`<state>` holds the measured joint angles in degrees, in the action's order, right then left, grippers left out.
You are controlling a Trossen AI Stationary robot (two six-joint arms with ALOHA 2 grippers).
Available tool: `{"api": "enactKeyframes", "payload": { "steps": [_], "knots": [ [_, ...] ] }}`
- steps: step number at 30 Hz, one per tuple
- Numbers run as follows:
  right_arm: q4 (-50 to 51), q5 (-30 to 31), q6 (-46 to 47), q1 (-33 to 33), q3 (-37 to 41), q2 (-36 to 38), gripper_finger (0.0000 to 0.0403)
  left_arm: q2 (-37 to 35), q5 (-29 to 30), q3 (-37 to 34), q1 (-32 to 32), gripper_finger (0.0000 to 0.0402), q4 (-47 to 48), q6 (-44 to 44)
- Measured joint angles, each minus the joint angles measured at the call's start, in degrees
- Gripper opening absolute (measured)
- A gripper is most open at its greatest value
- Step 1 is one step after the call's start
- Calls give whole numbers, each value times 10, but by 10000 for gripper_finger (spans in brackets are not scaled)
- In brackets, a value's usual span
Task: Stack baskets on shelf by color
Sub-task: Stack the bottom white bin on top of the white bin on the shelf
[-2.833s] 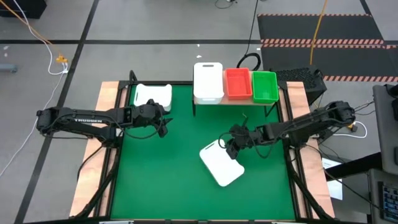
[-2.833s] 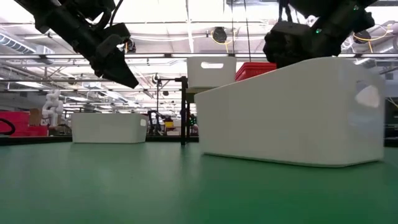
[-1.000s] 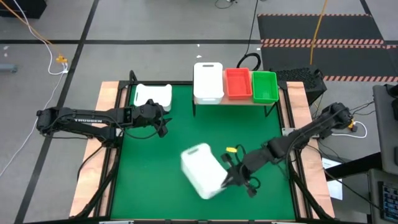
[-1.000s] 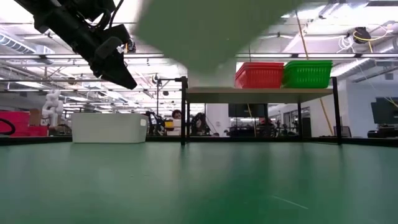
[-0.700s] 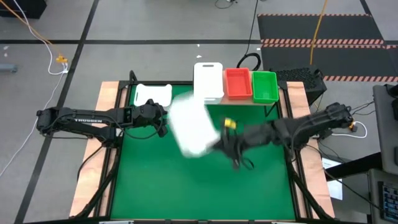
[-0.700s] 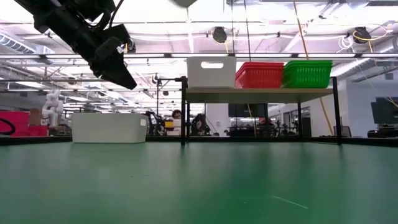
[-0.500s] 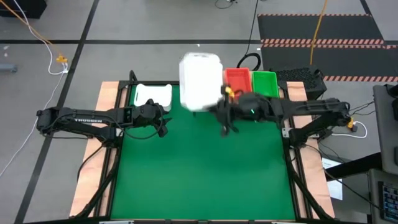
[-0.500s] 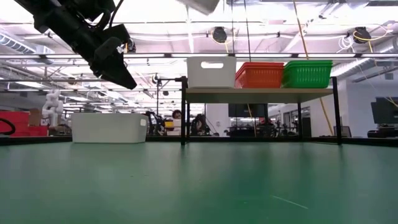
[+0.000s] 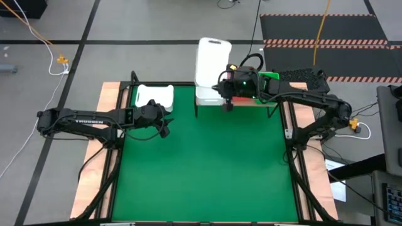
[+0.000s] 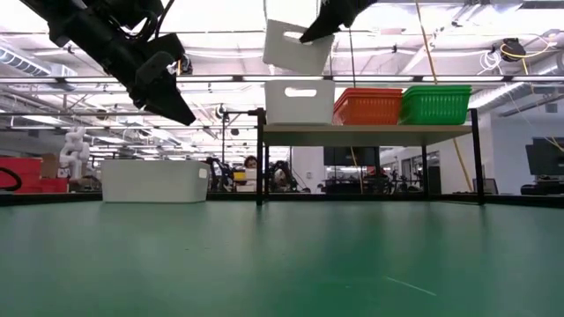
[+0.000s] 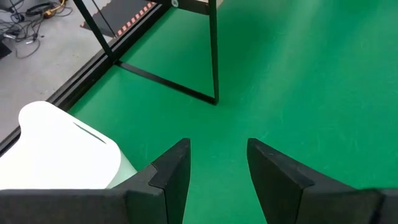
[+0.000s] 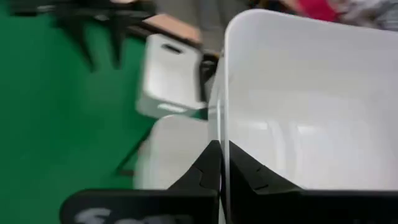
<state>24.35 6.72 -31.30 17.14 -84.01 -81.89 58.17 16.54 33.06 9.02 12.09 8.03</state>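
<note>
My right gripper point(image 9: 223, 91) is shut on a white basket point(image 9: 212, 58) and holds it in the air over the far edge of the table. In the low view this basket point(image 10: 298, 44) hangs tilted above another white basket point(image 10: 300, 101) that stands on the wooden shelf point(image 10: 370, 129). An orange-red basket point(image 10: 367, 106) and a green basket point(image 10: 435, 104) stand beside it on the shelf. A third white basket point(image 9: 154, 96) rests on the table's far left corner. My left gripper point(image 9: 164, 127) hovers open near it, touching nothing. My right gripper pinches a wall of the lifted white basket at its rim point(image 12: 224, 134), one finger point(image 12: 202, 174) outside and one finger point(image 12: 249, 177) inside. The basket is clear of everything and tilted, directly over the white basket on the shelf.
The shelf's thin black legs point(image 11: 213, 56) stand on the green table point(image 9: 207, 169) at its far edge. Wooden side rails point(image 9: 103, 144) border the table. The low view shows a lab room with people far behind the table.
My right gripper has carried the white basket from low over the table's near middle, up and toward the far edge, until it hangs above the shelf's left end. The basket has turned about on the way and stays in the shut fingers.
</note>
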Motion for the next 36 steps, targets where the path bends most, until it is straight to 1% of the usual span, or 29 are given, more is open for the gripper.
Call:
{"api": "enactKeyframes", "payload": {
  "steps": [2,4,6,11,14,34,36],
  "knots": [
    [26,-37,6,11,0,0,0,0,0,0,0,159,0,0],
    [39,-56,16,19,0,0,0,0,0,0,0,159,-2,0],
    [49,-68,21,25,0,0,0,0,0,0,0,159,-2,2],
    [56,-71,28,28,0,0,0,0,0,0,0,159,-2,2],
    [57,-98,31,28,0,0,0,0,0,0,0,159,-2,2],
    [85,-100,27,40,0,-11,0,0,0,0,0,159,-2,3],
    [88,-112,24,41,0,-16,0,0,0,0,0,159,-2,3]
  ]
}}
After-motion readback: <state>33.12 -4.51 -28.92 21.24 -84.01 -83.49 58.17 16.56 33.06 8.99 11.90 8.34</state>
